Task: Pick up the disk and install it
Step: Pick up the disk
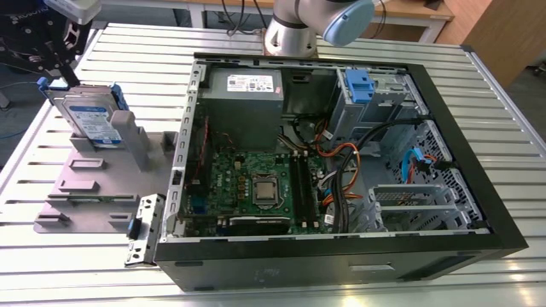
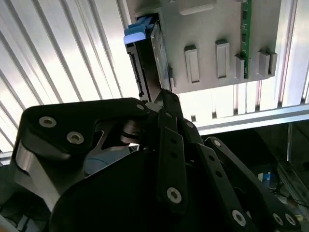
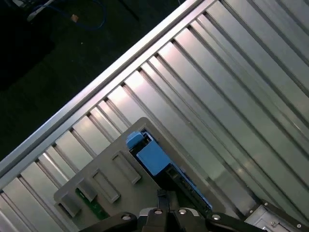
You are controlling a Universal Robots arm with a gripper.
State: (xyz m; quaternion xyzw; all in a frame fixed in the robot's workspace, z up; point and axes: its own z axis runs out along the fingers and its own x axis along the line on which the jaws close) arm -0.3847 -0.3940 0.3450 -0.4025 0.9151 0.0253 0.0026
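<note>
- Gripper point(image 1: 64, 78) is cut off by the frame edge in the exterior view. It sits at the top corner of the disk point(image 1: 89, 115), well apart from the PC case point(image 1: 341, 272), on the exterior view's left of it.
- Fingers: tips are at the disk's end in both wrist views, but the contact is hidden by the gripper body, so can't tell if clamped or apart.
- Disk stands on edge, a bit tilted, in a slot of the grey holder plate point(image 1: 85, 192). Its lower end is hidden by the slot posts.
- The plate lies on the bench point(image 1: 137, 45), just beside the case.
- Second wrist view: disk's blue bracket point(image 2: 137, 29) shows, so do its black side and silver edge.
- Case is open. Inside: power supply point(image 1: 243, 96), motherboard point(image 1: 256, 185), blue-latched drive cage point(image 1: 367, 96), cables point(image 1: 341, 166).
- Arm point(image 1: 307, 25) is behind the case, its top cut off.
</note>
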